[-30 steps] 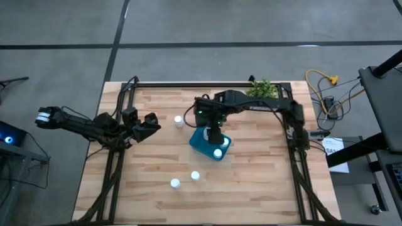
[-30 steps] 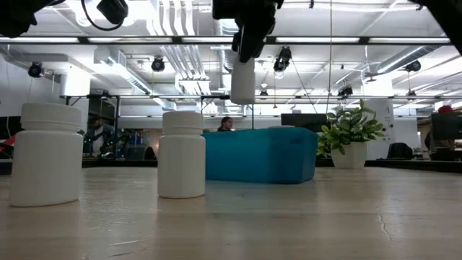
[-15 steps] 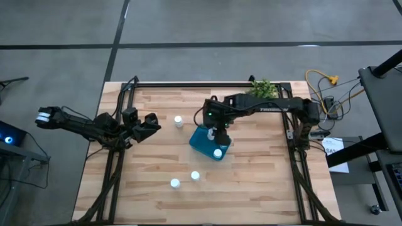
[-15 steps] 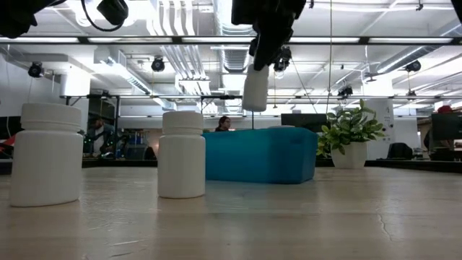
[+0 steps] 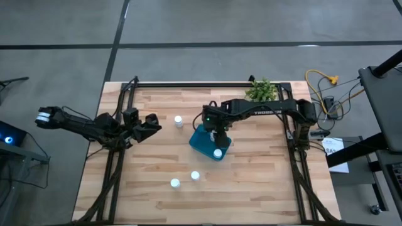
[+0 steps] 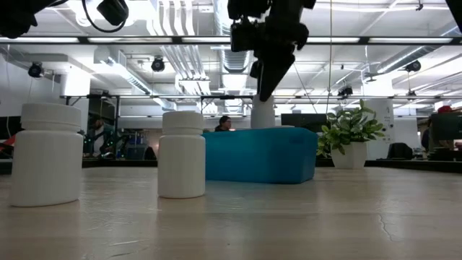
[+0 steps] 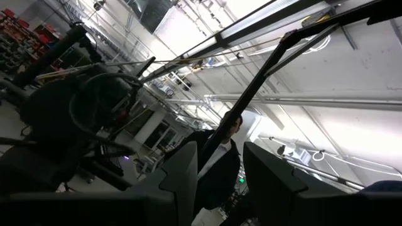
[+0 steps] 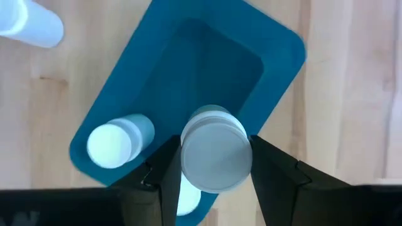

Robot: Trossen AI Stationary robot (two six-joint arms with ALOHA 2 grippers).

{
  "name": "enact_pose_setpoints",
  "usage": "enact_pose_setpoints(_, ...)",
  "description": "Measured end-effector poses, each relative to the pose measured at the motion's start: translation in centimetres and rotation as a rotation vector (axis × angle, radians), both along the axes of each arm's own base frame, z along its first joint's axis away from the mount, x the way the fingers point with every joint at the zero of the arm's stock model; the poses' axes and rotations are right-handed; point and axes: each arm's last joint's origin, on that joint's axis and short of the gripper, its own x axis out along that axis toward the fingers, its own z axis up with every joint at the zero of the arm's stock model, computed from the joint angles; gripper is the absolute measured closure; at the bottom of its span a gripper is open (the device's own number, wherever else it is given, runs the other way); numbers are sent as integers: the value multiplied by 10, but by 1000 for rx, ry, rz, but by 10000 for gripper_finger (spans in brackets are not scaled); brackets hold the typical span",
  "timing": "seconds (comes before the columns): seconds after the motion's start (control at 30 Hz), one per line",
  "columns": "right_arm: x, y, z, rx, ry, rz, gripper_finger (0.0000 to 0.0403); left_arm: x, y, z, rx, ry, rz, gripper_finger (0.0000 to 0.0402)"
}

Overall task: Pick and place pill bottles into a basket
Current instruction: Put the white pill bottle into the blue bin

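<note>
Right wrist view: the right gripper (image 8: 213,164) is clamped on a bottle (image 8: 216,148), one finger on each side of its white cap. The bottle's long axis runs straight down the line of sight, so only the cap and a little of the body show; it hangs upright, cap toward the wrist. Directly beneath it lies the open well of the basket (image 8: 264,50). A second bottle (image 8: 116,141) is already inside, against one wall, just beside the held one but apart from it. Part of another white bottle shows under the held one, too hidden to place.

The high view agrees: the right gripper (image 5: 218,129) stands over the basket (image 5: 199,143), near the table's middle. The low view shows the held bottle (image 6: 263,114) with its base dipping behind the basket's near wall (image 6: 238,155), so it is partly within the rim.

Judgement: the release turns on this vertical alignment. The bottle is over the free part of the well, clear of the walls, so opening the fingers should drop it inside.

Three bottles stand loose on the table: one (image 5: 178,120) nearer the left arm, two (image 5: 195,176) (image 5: 174,183) toward the near edge. The left gripper (image 5: 151,123) waits at the left side, narrowly parted, holding nothing.
</note>
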Motion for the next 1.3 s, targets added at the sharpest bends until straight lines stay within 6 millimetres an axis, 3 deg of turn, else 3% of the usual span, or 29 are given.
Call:
enact_pose_setpoints(0.7, -6, 0, -43, -11, 17, -28, 259, 4, -1, -3, 4, 23, 1, 289)
enact_pose_setpoints(1.3, -9, 1, -57, 8, 18, -5, 259, 6, -1, -4, 5, 29, 2, 289)
